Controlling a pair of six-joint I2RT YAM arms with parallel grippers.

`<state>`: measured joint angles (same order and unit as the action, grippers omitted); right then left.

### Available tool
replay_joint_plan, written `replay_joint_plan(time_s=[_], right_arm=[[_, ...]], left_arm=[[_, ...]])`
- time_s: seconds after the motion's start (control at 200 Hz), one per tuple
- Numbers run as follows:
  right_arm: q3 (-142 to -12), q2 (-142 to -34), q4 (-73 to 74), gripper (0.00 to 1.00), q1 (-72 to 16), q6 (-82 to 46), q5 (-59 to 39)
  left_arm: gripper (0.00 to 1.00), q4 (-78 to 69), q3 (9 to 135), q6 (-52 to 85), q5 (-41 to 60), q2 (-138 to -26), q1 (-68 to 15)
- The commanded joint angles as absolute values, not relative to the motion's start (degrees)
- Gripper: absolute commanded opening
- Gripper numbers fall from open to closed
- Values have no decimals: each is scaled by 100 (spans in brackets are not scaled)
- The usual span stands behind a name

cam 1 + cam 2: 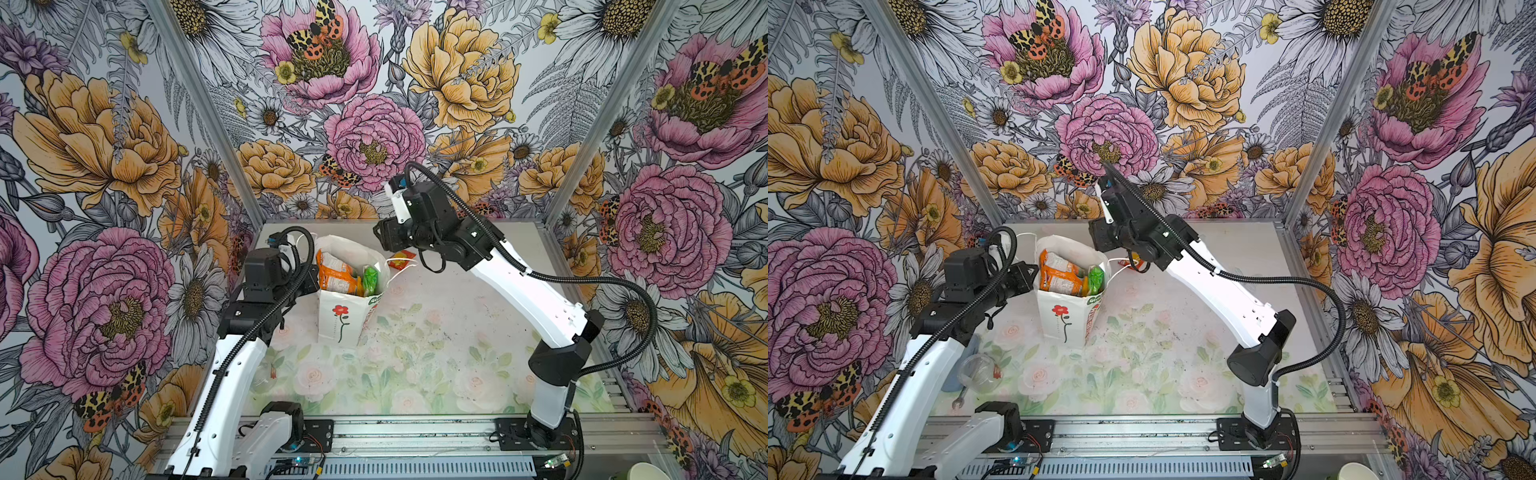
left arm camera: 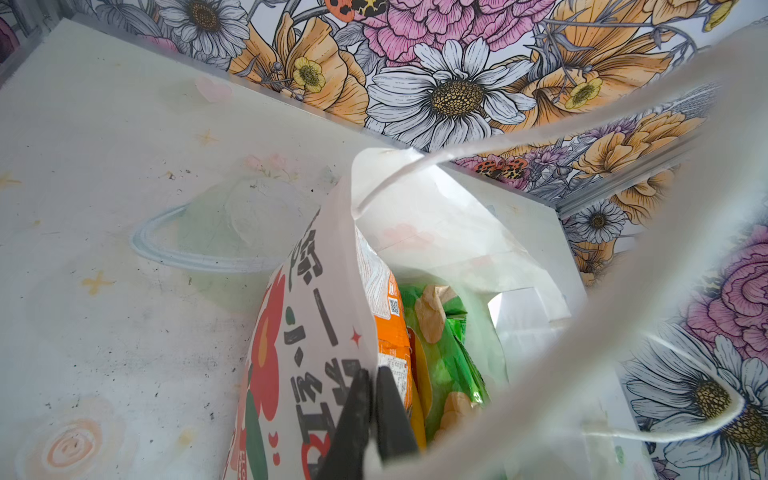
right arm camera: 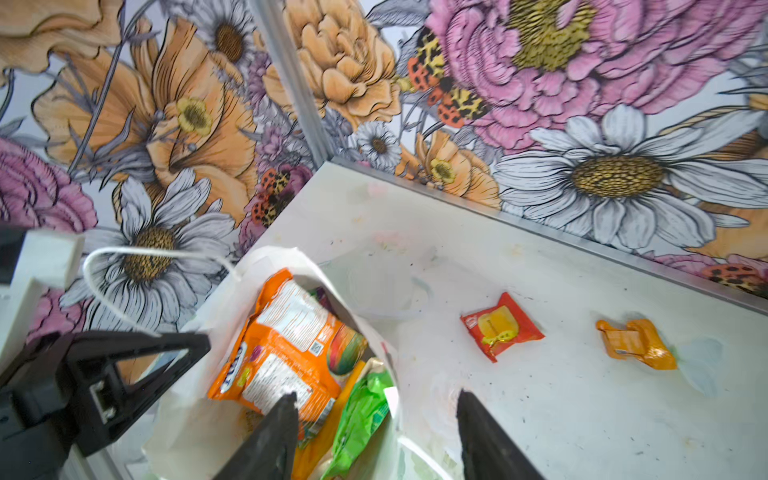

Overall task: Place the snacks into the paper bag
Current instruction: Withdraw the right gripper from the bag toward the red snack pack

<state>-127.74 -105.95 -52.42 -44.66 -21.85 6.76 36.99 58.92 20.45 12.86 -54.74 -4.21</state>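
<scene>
Snacks [image 1: 337, 277] in bag [image 1: 330, 330]; two packets [image 3: 500, 326] on table [image 1: 457, 311].

Bold floral wallpaper [image 1: 374, 124] surrounds a pale rose-printed tabletop [image 1: 415, 353].

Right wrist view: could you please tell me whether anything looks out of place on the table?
Yes: a small red packet and a crumpled orange packet lie on the table, outside the paper bag holding the other snacks.
</scene>
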Motion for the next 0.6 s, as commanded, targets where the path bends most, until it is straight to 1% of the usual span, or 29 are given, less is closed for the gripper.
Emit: replay_joint_plan(time_s=[0.0,0.1,0.2,0.31,0.375,0.48,0.595], right_arm=[[-12375,-10235,-4871,63,-3875,-2770,746],[-11699,-9964,-4345,64,-3269,-3253,335],[-10741,-9766,-3630,68,-2674,-3974,-46],[-9955,-9810,-3009,71,-2230,-4534,-341],[-9791,-9987,-2888,74,-2071,-4659,-508],[-9756,-10350,-2797,75,-1966,-4713,-675],[-9981,-10895,-2699,76,-1966,-4632,-1038]], left_arm=[[8,3437,5936,2030,1426,-5374,-422],[8,3441,5940,2025,1424,-5370,-438],[8,3443,5945,2025,1427,-5362,-433],[8,3445,5944,2025,1432,-5348,-450],[8,3443,5950,2025,1414,-5350,-457],[8,3444,5945,2025,1419,-5360,-465],[8,3445,5950,2023,1417,-5361,-462]])
